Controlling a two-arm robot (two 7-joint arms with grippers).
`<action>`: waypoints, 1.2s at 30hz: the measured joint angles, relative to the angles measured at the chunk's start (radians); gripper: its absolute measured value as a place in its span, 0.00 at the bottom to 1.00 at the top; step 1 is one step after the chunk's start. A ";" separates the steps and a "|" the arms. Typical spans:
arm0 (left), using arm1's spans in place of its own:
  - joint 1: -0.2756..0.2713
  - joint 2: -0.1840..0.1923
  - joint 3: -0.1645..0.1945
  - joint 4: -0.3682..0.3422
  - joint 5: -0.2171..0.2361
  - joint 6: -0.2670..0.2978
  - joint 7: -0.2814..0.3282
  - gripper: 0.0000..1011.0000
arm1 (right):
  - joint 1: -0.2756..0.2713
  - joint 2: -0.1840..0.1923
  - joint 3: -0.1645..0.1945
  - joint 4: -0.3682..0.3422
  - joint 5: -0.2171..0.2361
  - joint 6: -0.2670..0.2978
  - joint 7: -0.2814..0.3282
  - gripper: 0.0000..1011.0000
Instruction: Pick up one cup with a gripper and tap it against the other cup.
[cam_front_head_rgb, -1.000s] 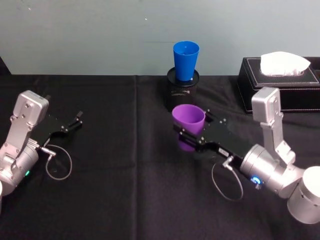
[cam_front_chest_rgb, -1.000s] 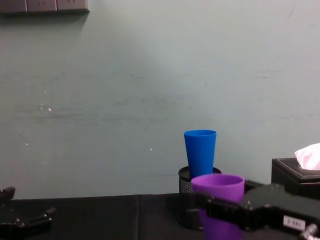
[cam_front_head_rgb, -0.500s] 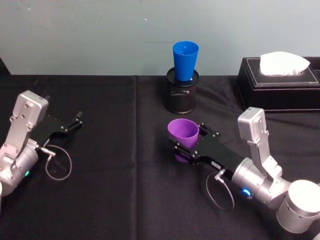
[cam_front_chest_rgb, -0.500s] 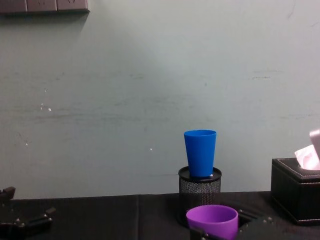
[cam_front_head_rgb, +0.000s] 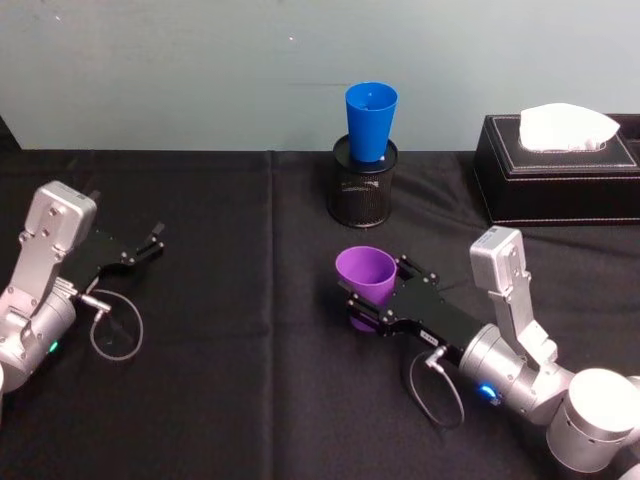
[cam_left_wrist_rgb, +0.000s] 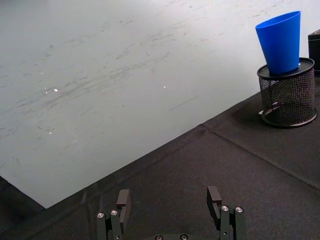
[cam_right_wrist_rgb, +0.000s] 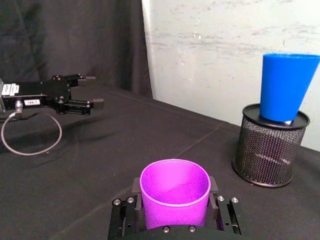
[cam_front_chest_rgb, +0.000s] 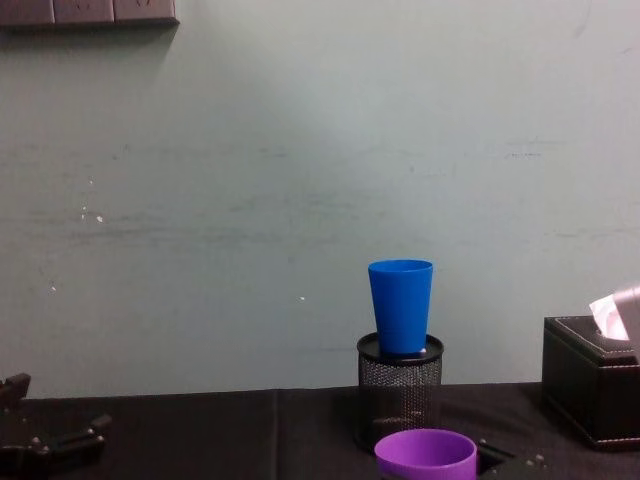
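The purple cup (cam_front_head_rgb: 366, 272) sits upright between the fingers of my right gripper (cam_front_head_rgb: 376, 292), which is shut on it low over the black cloth, in front of the holder. In the right wrist view the purple cup (cam_right_wrist_rgb: 174, 192) is clamped on both sides. The blue cup (cam_front_head_rgb: 371, 120) stands upright on an upturned black mesh pen holder (cam_front_head_rgb: 362, 190) at the back centre, well apart from the purple cup. The chest view shows the blue cup (cam_front_chest_rgb: 400, 305) above the purple cup's rim (cam_front_chest_rgb: 426, 453). My left gripper (cam_left_wrist_rgb: 169, 197) rests open and empty at the far left.
A black tissue box (cam_front_head_rgb: 560, 170) with white tissue stands at the back right, close to the holder. A black cloth (cam_front_head_rgb: 240, 380) covers the table, with a seam running forward left of the holder. A pale wall closes off the back edge.
My right gripper has drawn back toward me and sunk lower with the purple cup, widening the gap to the blue cup. The left arm has not moved.
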 joint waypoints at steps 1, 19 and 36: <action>0.000 0.000 0.000 0.000 0.000 0.000 0.000 0.99 | 0.001 -0.001 0.000 0.003 -0.001 0.000 0.001 0.73; 0.000 0.000 0.000 0.000 0.000 0.000 0.000 0.99 | 0.008 -0.020 0.014 0.035 0.008 0.014 0.009 0.73; 0.000 0.000 0.000 0.000 0.000 0.000 0.000 0.99 | 0.009 -0.023 0.019 0.038 0.027 0.040 0.015 0.80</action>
